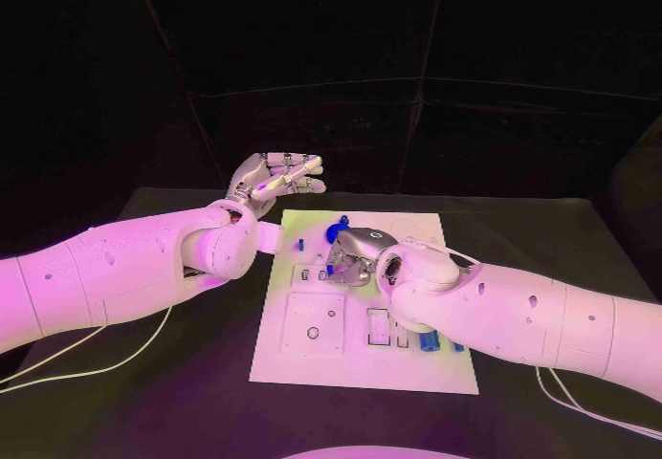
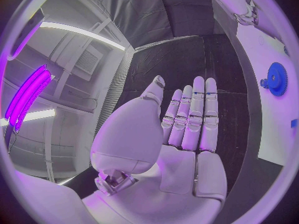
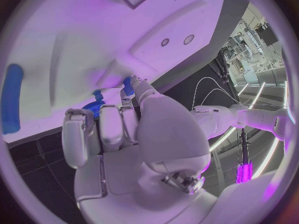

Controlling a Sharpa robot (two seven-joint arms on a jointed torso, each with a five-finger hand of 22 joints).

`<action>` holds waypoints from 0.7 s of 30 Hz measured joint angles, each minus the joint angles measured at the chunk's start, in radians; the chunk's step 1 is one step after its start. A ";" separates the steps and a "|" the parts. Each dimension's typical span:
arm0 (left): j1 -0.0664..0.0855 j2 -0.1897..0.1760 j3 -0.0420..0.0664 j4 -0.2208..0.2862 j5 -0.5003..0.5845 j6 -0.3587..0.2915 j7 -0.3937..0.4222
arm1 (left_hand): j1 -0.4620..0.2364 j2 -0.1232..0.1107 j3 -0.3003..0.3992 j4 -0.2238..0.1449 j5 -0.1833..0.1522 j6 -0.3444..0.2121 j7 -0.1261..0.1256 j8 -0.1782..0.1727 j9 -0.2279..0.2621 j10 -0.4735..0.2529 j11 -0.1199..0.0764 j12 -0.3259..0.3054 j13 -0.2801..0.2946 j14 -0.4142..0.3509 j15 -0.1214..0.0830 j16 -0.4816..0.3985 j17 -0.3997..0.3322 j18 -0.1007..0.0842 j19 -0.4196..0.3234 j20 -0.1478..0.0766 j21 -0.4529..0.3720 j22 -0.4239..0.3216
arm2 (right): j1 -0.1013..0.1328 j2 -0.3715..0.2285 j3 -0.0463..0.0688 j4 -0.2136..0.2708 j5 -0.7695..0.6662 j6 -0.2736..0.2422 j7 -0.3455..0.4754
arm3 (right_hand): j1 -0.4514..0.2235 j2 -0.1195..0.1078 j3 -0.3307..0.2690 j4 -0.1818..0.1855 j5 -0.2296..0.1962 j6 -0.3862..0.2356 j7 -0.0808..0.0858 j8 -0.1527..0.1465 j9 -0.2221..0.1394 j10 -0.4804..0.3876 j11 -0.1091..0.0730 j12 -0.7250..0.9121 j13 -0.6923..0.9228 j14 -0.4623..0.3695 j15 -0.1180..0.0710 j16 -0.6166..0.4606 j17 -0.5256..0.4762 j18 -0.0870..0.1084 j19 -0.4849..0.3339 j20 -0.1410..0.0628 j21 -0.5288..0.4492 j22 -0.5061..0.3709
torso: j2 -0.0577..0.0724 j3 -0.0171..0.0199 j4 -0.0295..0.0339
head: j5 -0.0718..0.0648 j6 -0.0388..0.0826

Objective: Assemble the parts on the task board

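The white task board lies in the middle of the black table. A blue gear is at its far end, also seen in the left wrist view as the gear and, partly behind fingers, in the right wrist view as the gear. My right hand is low over the board just in front of the gear, its fingertips close to small blue pieces; a grip is hidden. My left hand is raised beyond the board's far left corner, palm bare and fingers straight.
A blue cylinder lies near the board's right edge, just below my right forearm; it appears as the cylinder in the right wrist view. A small blue piece stands near the board's left edge. White cables trail over the table by both arms.
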 measured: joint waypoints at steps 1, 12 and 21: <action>0.000 0.000 0.000 0.000 0.000 0.000 0.000 | 0.000 0.000 0.000 0.000 0.000 0.000 0.000 0.000 0.000 0.000 0.000 0.000 0.000 0.000 0.000 0.000 0.000 0.000 0.000 0.000 0.000 0.000 | 0.000 0.000 0.000 0.000 -0.002 0.002 0.000 | -0.002 -0.002 0.002 -0.001 0.000 0.000 0.000 0.000 0.000 0.000 0.000 0.000 0.000 0.000 0.000 -0.003 -0.001 0.000 0.000 0.000 0.000 0.000 | 0.000 0.0000 0.0000 | 0.000 0.000; 0.000 0.000 0.000 0.000 0.000 0.000 -0.001 | 0.000 0.000 0.000 0.000 0.000 0.000 0.000 0.000 0.000 0.000 0.000 0.000 0.000 0.000 0.000 0.000 0.000 0.000 0.000 0.000 0.000 0.000 | 0.000 -0.002 0.000 0.004 -0.016 0.017 -0.001 | -0.018 -0.043 0.012 -0.006 0.020 -0.008 0.008 -0.008 -0.001 -0.007 0.007 -0.007 0.000 0.000 0.000 -0.008 -0.010 0.000 0.000 0.000 -0.004 0.000 | 0.000 0.0001 0.0000 | 0.000 -0.002; 0.000 -0.002 0.000 0.001 0.000 0.001 -0.002 | 0.000 0.000 0.000 0.000 0.000 0.000 0.000 0.000 0.000 0.000 0.000 0.000 0.000 0.000 0.000 0.000 0.000 0.000 0.000 0.000 0.000 0.000 | -0.003 -0.005 -0.002 0.006 -0.026 0.024 -0.005 | -0.034 -0.066 0.018 -0.008 0.028 -0.024 0.012 -0.018 -0.004 -0.018 0.011 -0.016 0.000 0.000 0.000 -0.008 -0.015 0.000 0.000 0.000 -0.004 0.000 | 0.000 0.0001 0.0004 | 0.002 -0.003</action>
